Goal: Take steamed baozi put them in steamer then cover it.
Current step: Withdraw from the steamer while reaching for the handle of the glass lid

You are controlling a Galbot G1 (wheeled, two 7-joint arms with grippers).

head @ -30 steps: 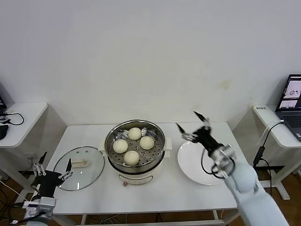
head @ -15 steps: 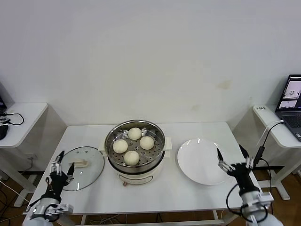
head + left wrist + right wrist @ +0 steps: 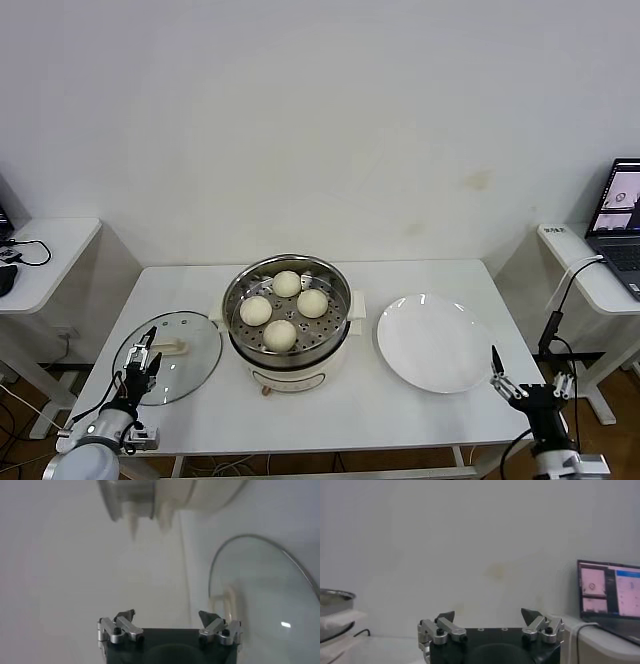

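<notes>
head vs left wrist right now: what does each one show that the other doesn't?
Head only: four steamed baozi on the steamer's perforated tray, the empty white plate, the right gripper open by the table's near right corner, and a laptop on a side desk.
Left wrist only: the left gripper seen close, open and empty.
Both: the glass lid lying flat on the table, off the pot, and the steamer.
</notes>
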